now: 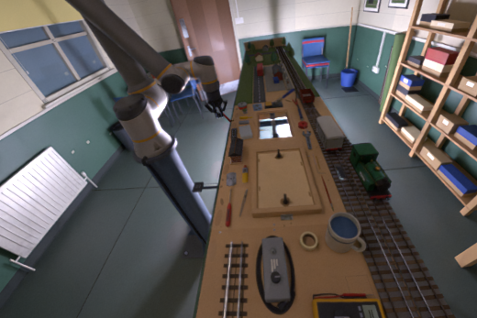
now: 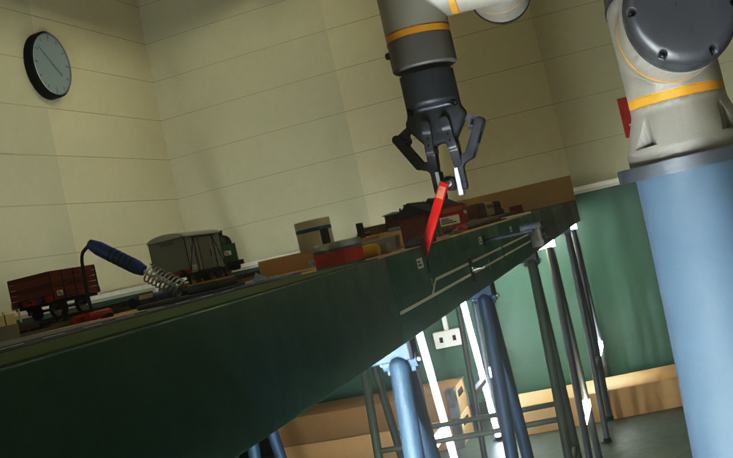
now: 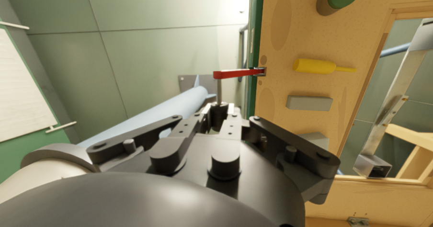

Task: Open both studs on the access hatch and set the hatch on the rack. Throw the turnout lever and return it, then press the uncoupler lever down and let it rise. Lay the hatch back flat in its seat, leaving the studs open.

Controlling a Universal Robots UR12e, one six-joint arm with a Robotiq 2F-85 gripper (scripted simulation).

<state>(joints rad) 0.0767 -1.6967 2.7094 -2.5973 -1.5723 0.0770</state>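
Note:
My gripper (image 2: 448,183) (image 3: 218,114) (image 1: 219,112) hangs over the left edge of the baseboard, beside the open hatch seat. The red turnout lever (image 2: 433,219) (image 3: 237,73) (image 1: 226,117) has its dark knob held in the closed fingers, and it leans out from its pivot on the green fascia. The access hatch (image 1: 284,182), a pale framed panel with two dark studs, lies flat on the board nearer the camera. The open seat (image 1: 274,127) shows the floor below. I cannot pick out the uncoupler lever.
The baseboard's green fascia (image 2: 301,319) runs right under the gripper. On the board by the lever lie a yellow tool (image 3: 320,66) and a grey block (image 3: 308,103). A red tin (image 2: 338,252) and wagons stand farther along. My arm's blue pedestal (image 2: 705,307) stands close by.

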